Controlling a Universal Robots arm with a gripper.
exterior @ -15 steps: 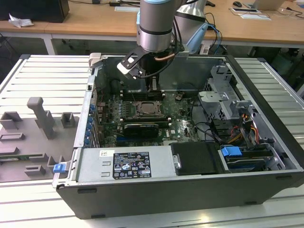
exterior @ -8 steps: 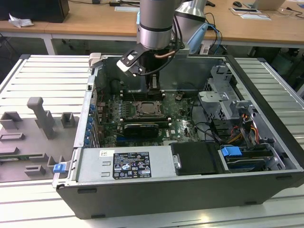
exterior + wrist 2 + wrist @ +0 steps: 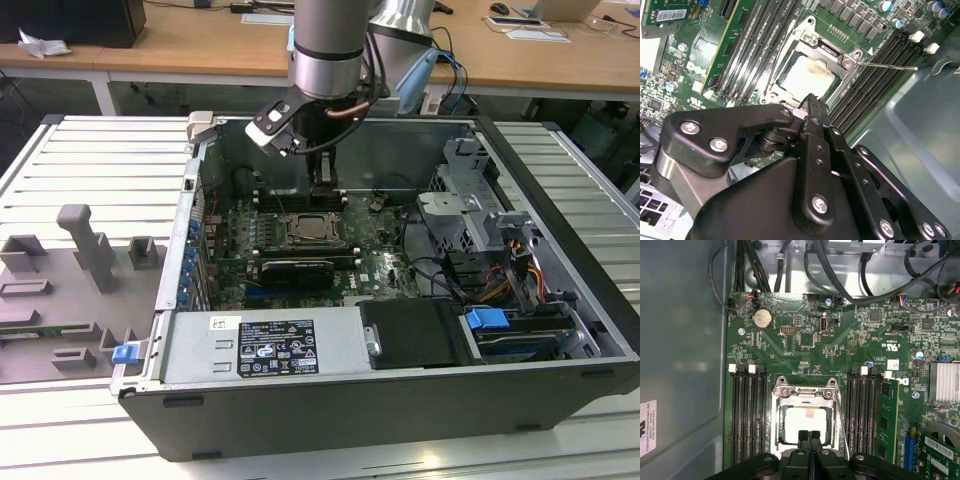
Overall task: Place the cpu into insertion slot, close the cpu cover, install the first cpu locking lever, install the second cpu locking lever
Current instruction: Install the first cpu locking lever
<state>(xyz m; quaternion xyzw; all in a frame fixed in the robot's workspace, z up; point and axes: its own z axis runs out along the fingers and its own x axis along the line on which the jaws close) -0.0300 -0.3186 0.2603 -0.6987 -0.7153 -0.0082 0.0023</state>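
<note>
The cpu (image 3: 805, 422) was found seated flat in the motherboard (image 3: 790, 340) socket. The cpu cover (image 3: 802, 392) was laid down over it, so that the pale top was framed by the window; this was judged a hold-down awaiting its levers. One locking lever (image 3: 887, 65) was seen jutting out over the memory slots (image 3: 875, 75), apparently unlatched. The jaws were pressed together, pinching nothing, and were held near the socket's edge, above the cpu rather than around it.
</note>
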